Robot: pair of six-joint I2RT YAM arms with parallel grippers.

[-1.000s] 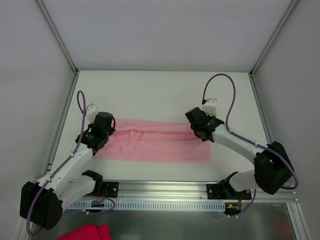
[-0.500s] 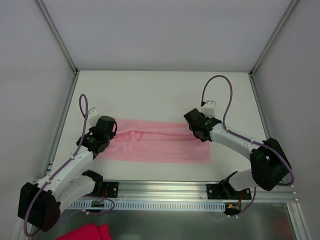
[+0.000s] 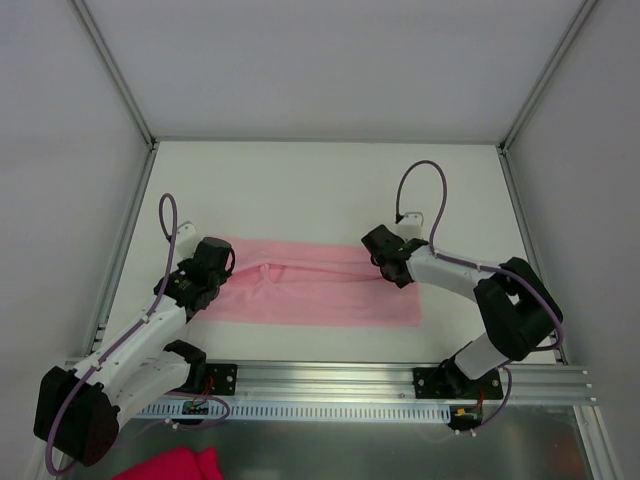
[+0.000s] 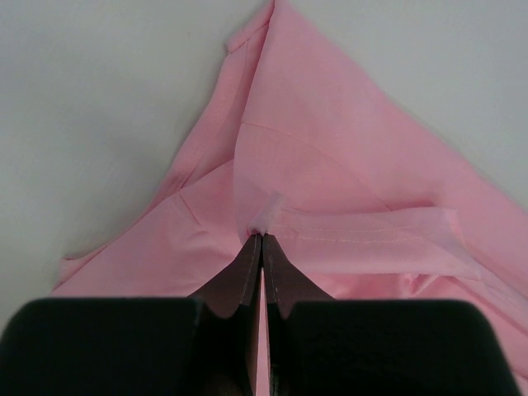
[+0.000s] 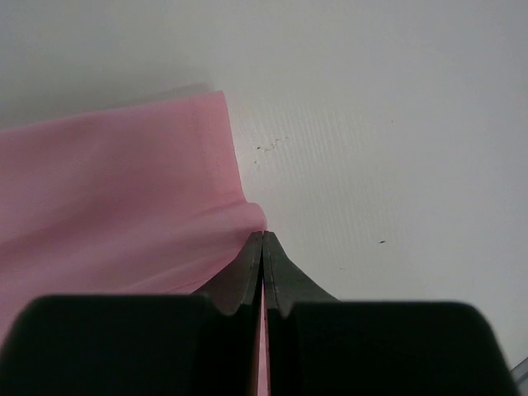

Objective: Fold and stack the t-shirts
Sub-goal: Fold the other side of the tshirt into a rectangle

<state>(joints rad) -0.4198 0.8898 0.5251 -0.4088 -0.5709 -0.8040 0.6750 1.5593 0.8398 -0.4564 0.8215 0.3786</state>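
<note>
- Two arms reach in from the near edge of the table [image 3: 300, 190] in the top view. The t-shirt [image 3: 310, 290] lies between them as a long pink band running left to right across the middle of the table, closer to the near edge than the far one.
- Same view: the left pincer [image 3: 215, 272] sits at the band's left end. The right pincer [image 3: 385, 265] sits on the band's right edge, and the near right corner lies flat beyond it. A magenta cloth [image 3: 170, 465] shows at the bottom edge of the view, off the table.
- Left wrist view: the left pincer [image 4: 261, 241] is closed tight, nipping a small raised fold of the t-shirt [image 4: 330, 157] beside a stitched hem. A thin pink line shows between the fingers. The cloth spreads away in creased layers, with white table [image 4: 99, 82] to the left.
- Right wrist view: the right pincer [image 5: 262, 238] is likewise closed, gripping the t-shirt [image 5: 107, 190] at its edge, with a pink sliver between the fingers. The cloth rises to the tips from the left, and the table [image 5: 371, 124] fills the right.
</note>
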